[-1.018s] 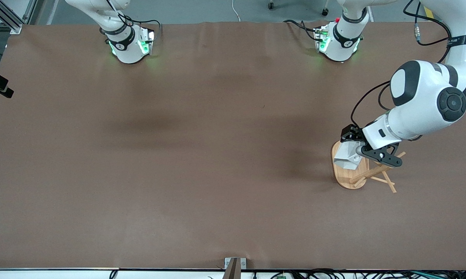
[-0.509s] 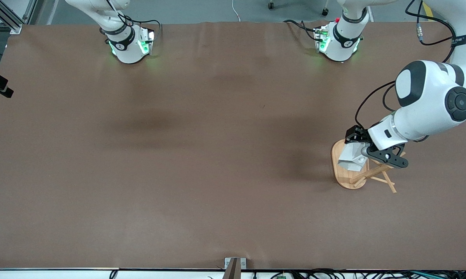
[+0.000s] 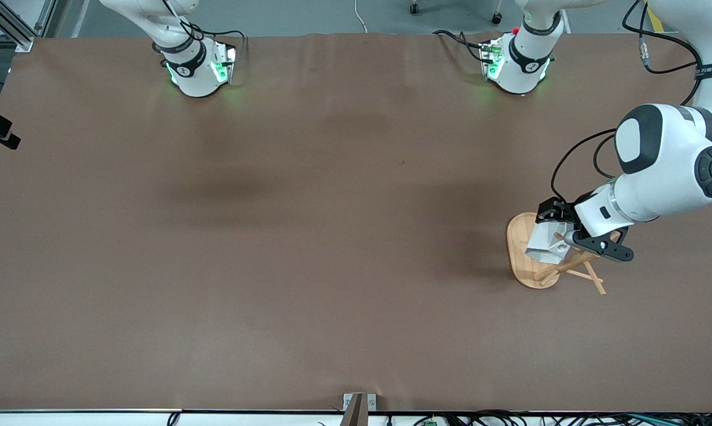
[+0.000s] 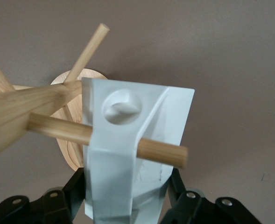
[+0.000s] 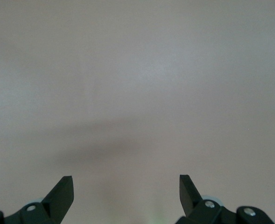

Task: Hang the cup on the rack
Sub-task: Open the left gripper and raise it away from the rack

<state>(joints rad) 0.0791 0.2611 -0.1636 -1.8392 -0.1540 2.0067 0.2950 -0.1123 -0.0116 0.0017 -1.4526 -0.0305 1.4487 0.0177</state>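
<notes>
The left pincer (image 4: pixel 128 196) is gripping the cup (image 4: pixel 132 149) over the rack (image 3: pixel 533 260), which is standing on the bench (image 3: pixel 308 236) toward the left arm's end. In the left wrist view a peg (image 4: pixel 109 137) is crossing the cup's handle tab and poking out past it, so the peg is actually threaded. Letting go now leaves the cup hanging on the peg. The right pincer (image 5: pixel 126 186) is waiting with jaws spread over bare bench.
</notes>
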